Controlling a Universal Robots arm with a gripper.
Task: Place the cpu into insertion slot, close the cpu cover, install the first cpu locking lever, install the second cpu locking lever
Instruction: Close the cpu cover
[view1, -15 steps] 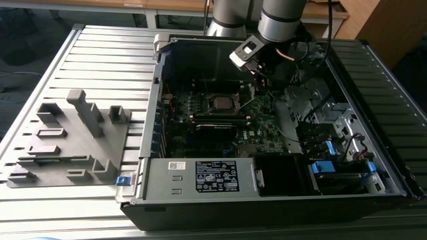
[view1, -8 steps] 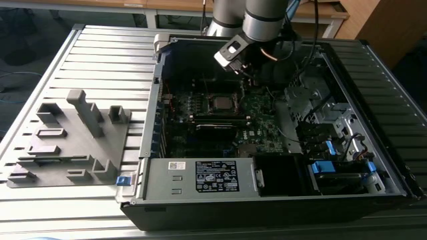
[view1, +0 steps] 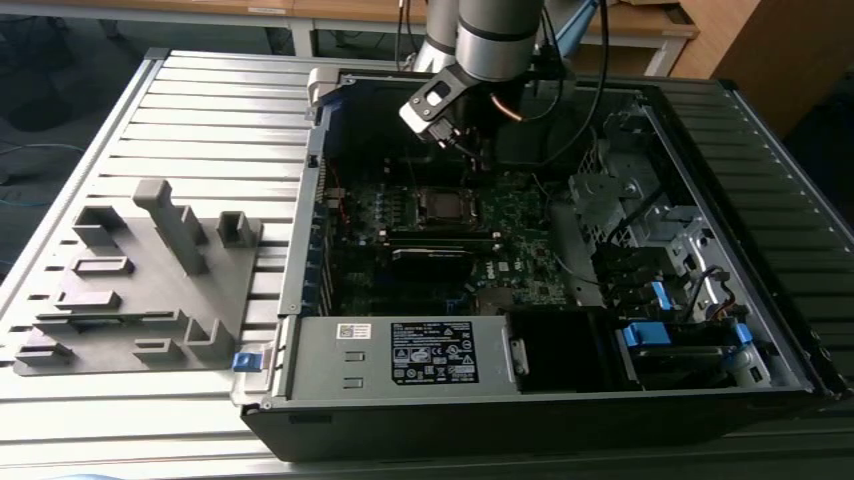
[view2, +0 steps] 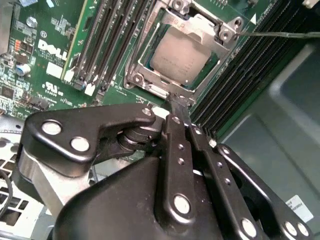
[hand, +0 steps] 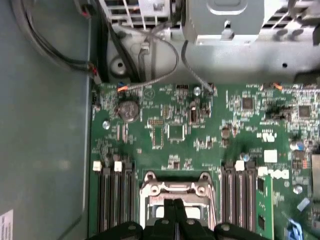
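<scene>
The cpu (view2: 182, 55) lies flat in the insertion slot (view1: 447, 205), its dull silver top showing through the cut-out of the cpu cover (view2: 150, 86), which lies down over it. A thin locking lever (view2: 285, 34) sticks out from one socket corner across the memory slots. My gripper (view2: 177, 102) is shut, its tip right at the cover's edge with nothing seen between the fingers. In the exterior view the gripper (view1: 470, 150) hangs just behind the socket, inside the open computer case. The first wrist view has the gripper (hand: 175, 206) over the socket frame (hand: 175, 190).
Long black memory slots (view2: 107, 45) flank the socket on both sides. Cables (hand: 150, 55) and a metal bracket run along the board's far edge. A drive cage (view1: 641, 220) and a power supply box (view1: 400, 350) crowd the case. A grey fixture tray (view1: 134, 290) lies at the exterior view's left.
</scene>
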